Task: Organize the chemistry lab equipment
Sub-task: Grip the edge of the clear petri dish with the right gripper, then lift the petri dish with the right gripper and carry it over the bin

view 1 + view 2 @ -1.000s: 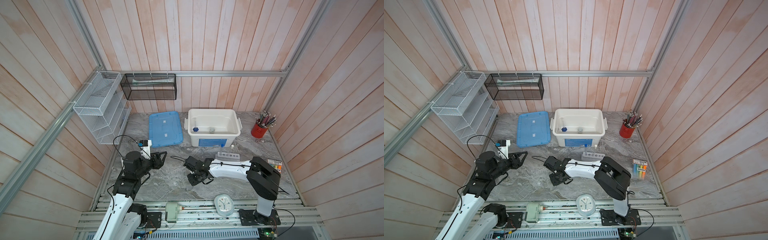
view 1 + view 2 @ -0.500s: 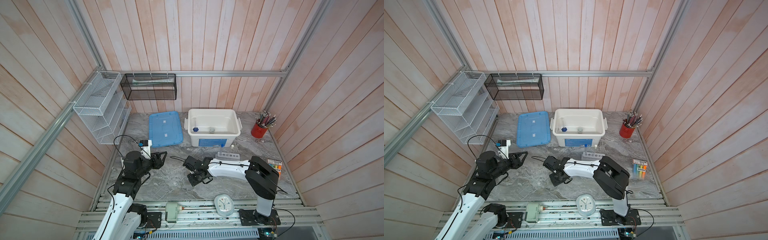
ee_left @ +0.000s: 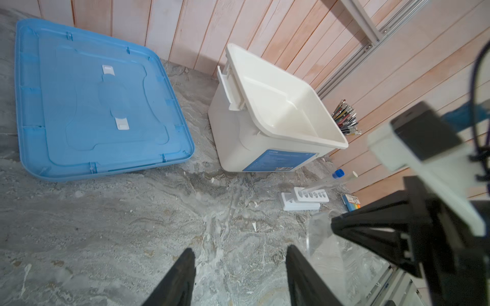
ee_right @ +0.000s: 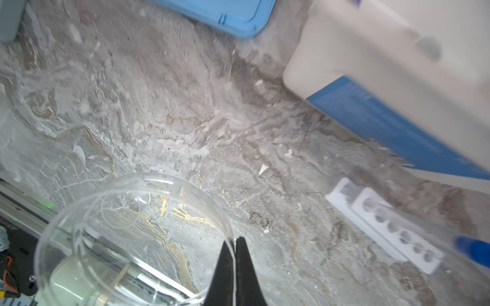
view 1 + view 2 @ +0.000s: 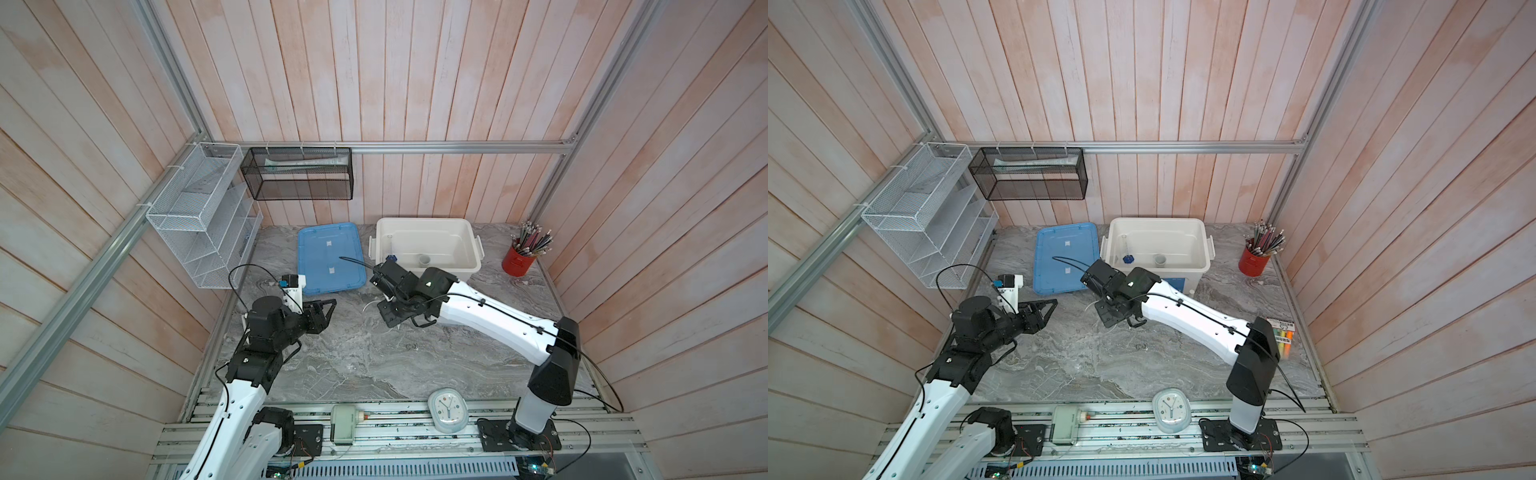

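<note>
Right gripper [image 4: 235, 242] pinches clear round glass vessel [image 4: 127, 233] by its rim, centre frame in both top views.
Left gripper [image 3: 240, 262], parted and empty, hangs nearby at left.

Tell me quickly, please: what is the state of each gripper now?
Left gripper: open, holding nothing.
Right gripper: closed on the rim of the clear glass vessel.
</note>
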### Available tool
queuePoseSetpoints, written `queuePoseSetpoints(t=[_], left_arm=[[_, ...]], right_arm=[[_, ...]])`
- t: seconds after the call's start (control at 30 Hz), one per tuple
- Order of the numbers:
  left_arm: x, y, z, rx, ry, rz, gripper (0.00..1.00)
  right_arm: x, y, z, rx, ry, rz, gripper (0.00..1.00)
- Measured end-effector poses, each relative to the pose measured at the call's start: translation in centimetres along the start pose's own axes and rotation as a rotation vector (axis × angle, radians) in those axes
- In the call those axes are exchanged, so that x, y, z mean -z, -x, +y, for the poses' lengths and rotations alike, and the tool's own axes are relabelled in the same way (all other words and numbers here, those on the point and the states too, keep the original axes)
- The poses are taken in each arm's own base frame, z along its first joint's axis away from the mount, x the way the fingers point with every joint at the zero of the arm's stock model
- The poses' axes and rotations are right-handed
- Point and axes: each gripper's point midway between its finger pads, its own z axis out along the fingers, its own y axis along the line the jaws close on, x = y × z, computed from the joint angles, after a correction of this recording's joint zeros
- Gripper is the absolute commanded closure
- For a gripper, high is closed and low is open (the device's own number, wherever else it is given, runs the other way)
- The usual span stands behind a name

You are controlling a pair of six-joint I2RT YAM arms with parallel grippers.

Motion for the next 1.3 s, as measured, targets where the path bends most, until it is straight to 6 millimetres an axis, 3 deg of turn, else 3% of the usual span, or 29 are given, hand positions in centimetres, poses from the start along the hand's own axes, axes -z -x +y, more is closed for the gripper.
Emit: queuePoseSetpoints(t=[0.1, 0.2, 0.4, 0.57, 0.83, 1.0, 1.3], left_arm=[[0.2, 0.8, -0.5, -0.015, -0.007, -0.016, 0.43], [0.4, 1.6, -1.0, -0.031, -0.016, -0.031, 0.43], [0.8, 3.4, -2.4, -0.089, -0.036, -0.052, 0.43], [0.3, 4.0, -2.8, -0.123, -0.042, -0.037, 0.43], [-0.7, 4.0, -2.5, -0.149, -0.034, -0.003, 0.43], [-1.1, 4.0, -2.3, -0.157, -0.027, 0.016, 0.43], [-2.1, 3.6, -1.7, -0.176, -0.016, 0.05, 0.43]], right_arm=[[2.1, 2.4, -3.4, -0.042, -0.051, -0.063, 1.0], [2.8, 4.4, -7.7, -0.095, -0.115, -0.109, 1.0], [2.2, 6.3, -15.9, -0.191, -0.22, -0.143, 1.0], [-0.3, 7.7, -22.1, -0.276, -0.282, -0.144, 1.0], [-7.5, 9.3, -27.3, -0.315, -0.301, -0.094, 1.0], [-11.4, 9.3, -29.8, -0.348, -0.299, -0.054, 1.0], [-15.2, 7.7, -33.0, -0.442, -0.315, -0.005, 1.0]])
